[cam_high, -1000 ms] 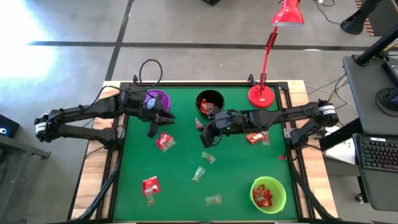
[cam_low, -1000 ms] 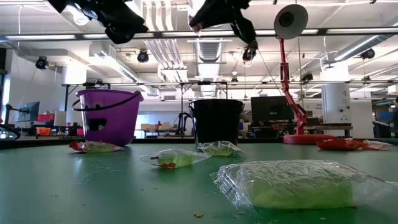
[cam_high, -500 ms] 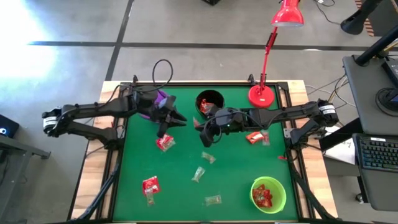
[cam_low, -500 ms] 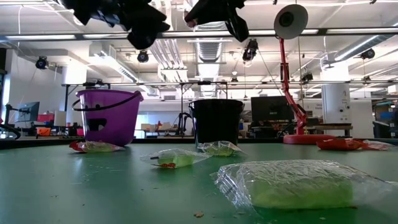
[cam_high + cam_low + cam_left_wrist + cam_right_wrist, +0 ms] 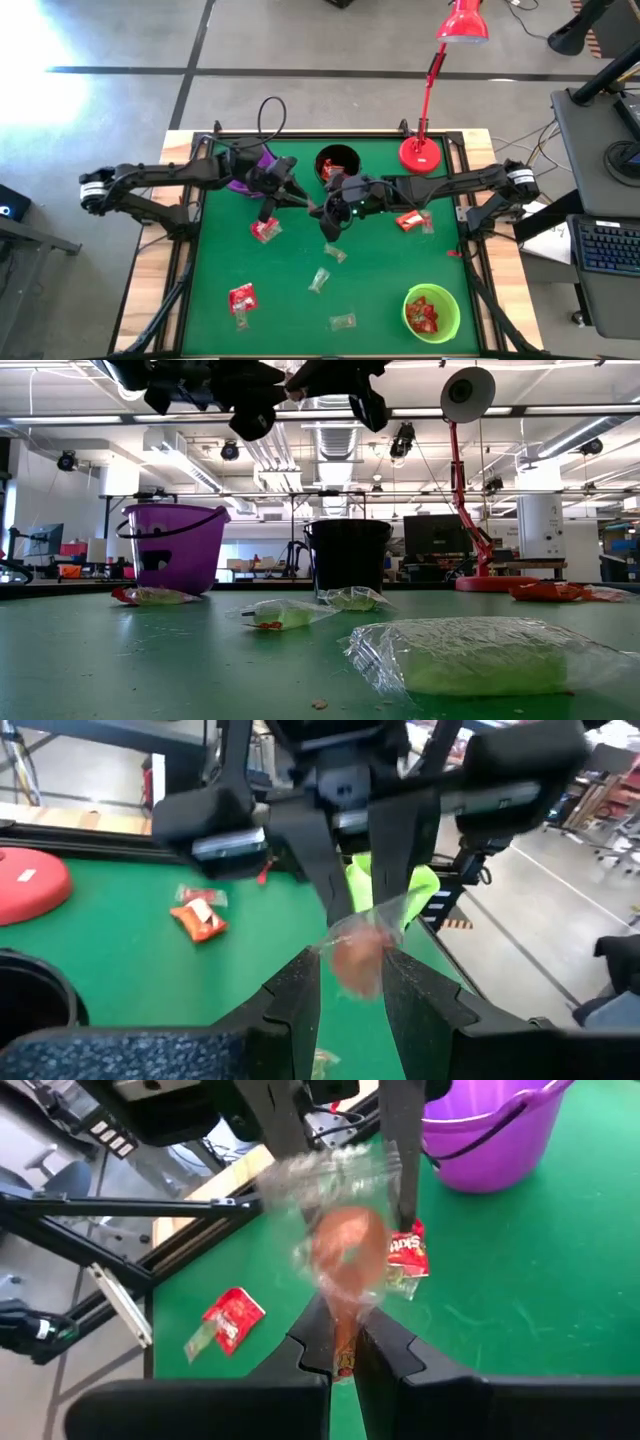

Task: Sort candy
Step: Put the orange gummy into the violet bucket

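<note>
One candy [image 5: 350, 1255], an orange-red sweet in a clear crinkly wrapper, hangs in the air over the table's middle, between my two grippers. My right gripper [image 5: 345, 1328] is shut on it, reaching in from the table's right [image 5: 322, 209]. My left gripper [image 5: 352, 970] comes from the left [image 5: 302, 202] and is open, one finger on each side of the same candy [image 5: 358, 958]. More candy lies flat on the green mat: red packs [image 5: 265, 230] [image 5: 242, 298] [image 5: 412, 222] and clear ones [image 5: 335, 253] [image 5: 320, 280] [image 5: 342, 322]. My right gripper pinches one end of the candy's wrapper [image 5: 341, 1308] between its two fingers. The fingers point toward the table's left, slanting a little down. The sweet sticks out beyond the fingertips, lifted clear of the table. My left gripper's fingers [image 5: 300, 995] flank the sweet; whether they touch it I cannot tell.
A purple cup [image 5: 252, 158] stands at the back left, partly under my left arm. A black cup [image 5: 337, 162] stands at the back middle, and a green cup [image 5: 432, 312] holding red candy at the front right. A red lamp's base [image 5: 420, 153] sits at the back right.
My left gripper has moved from beside the purple cup toward the table's right and a little down. It has tipped up toward level and brought its fingers around the candy. My right gripper has stayed in place with the candy, turning slightly.
</note>
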`<move>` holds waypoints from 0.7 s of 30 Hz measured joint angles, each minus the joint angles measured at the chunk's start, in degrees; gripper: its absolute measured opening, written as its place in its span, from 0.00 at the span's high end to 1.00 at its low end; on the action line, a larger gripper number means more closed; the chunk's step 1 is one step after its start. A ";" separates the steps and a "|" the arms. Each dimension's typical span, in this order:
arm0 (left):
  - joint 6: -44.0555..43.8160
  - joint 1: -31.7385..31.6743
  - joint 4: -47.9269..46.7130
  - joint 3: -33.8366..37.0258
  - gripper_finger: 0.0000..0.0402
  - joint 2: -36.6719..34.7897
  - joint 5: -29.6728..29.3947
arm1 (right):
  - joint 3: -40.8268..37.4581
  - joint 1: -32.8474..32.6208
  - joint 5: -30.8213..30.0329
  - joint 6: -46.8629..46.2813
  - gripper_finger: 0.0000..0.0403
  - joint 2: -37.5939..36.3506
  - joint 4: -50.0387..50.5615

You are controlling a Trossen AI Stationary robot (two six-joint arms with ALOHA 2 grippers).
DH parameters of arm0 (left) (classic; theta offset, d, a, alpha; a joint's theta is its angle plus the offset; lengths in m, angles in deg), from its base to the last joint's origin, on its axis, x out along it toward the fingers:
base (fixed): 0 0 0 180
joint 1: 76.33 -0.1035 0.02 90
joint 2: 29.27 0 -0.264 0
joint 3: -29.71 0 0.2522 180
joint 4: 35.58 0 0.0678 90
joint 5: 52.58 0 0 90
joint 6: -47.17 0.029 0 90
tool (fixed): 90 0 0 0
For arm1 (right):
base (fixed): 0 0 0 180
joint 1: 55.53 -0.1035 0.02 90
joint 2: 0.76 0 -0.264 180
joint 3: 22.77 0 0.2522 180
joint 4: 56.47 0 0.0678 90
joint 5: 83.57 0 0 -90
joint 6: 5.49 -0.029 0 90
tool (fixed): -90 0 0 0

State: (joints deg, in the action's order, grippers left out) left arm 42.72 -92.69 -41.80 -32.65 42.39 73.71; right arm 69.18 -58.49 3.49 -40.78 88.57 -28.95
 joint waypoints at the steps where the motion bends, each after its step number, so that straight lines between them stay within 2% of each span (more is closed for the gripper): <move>1: -0.09 -0.07 0.53 0.00 0.77 0.30 0.84 | 0.00 0.08 0.00 0.00 0.97 0.23 0.13; 11: -0.59 -0.42 2.07 -0.11 0.77 2.12 6.52 | 0.00 0.66 0.50 -0.06 0.97 0.77 0.43; 16: -0.59 -0.56 3.04 -0.11 0.77 2.88 6.73 | 0.07 1.02 0.60 -0.19 0.97 0.75 0.45; 21: -0.57 -0.81 4.10 -0.11 0.84 2.88 6.80 | 0.16 1.01 0.42 -0.48 0.97 0.75 0.25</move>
State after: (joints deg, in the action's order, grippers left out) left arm 42.15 -93.50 -37.70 -32.76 45.27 80.51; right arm 69.34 -57.49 3.90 -41.26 89.32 -28.69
